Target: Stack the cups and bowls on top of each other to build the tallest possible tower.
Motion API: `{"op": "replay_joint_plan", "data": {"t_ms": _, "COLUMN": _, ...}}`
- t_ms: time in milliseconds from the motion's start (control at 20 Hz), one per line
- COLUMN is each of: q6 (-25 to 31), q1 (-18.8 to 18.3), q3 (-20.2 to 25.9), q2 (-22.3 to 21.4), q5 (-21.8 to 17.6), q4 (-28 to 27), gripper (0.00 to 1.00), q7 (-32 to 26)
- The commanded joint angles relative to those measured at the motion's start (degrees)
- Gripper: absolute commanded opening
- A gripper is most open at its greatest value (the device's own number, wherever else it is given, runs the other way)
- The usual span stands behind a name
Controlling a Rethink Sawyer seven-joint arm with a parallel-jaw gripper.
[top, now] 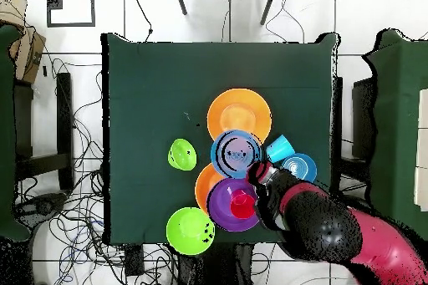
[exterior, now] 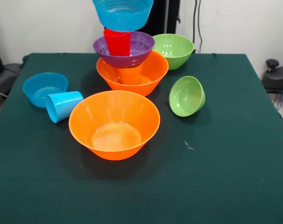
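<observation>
Surface (exterior: 225,177): dark green cloth, carrying all items.

Tower (exterior: 128,56): sited at the far middle in the front view. A large orange bowl (exterior: 153,74) forms the base, upright. An orange cup (exterior: 130,74) is seen standing inside it. A purple bowl (exterior: 141,46) is carried on that cup, and a red cup (exterior: 117,43) is seen standing inside the purple bowl. A blue bowl (exterior: 123,14) is seen at the top, above the red cup; whether it rests on the cup cannot be told.

Second large orange bowl (exterior: 114,123): upright, empty, placed nearer the camera than the tower, apart from it.

Large green bowl (exterior: 173,50): upright, just beside the tower base, to its right in the front view.

Small green bowl (exterior: 187,96): tipped on its side, opening turned toward the second orange bowl, apart from it.

Second blue bowl (exterior: 43,88): upright, at the left in the front view.

Blue cup (exterior: 63,106): laid on its side, touching the second blue bowl, mouth toward the camera.

Gripper (top: 257,173): seen only in the overhead view, at the edge of the top blue bowl. The fingers are together or nearly so.
</observation>
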Motion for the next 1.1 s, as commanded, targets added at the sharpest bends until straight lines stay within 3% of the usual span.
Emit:
{"op": "replay_joint_plan", "data": {"t_ms": 50, "q6": -0.54, "q1": 1.28, "q3": -0.47, "q2": 1.65, "q5": -3.88, "q4": 2.94, "gripper": 0.0, "q7": 0.18}}
{"op": "replay_joint_plan", "data": {"t_ms": 400, "q6": -1.52, "q1": 1.98, "q3": -1.52, "q2": 2.38, "q5": -4.74, "q4": 3.29, "gripper": 0.0, "q7": 0.76}}
{"op": "replay_joint_plan", "data": {"t_ms": 1100, "q6": -5.1, "q1": -0.17, "q3": 2.18, "q2": 1.76, "q5": -3.7, "q4": 6.28, "gripper": 0.0, "q7": 1.37}}
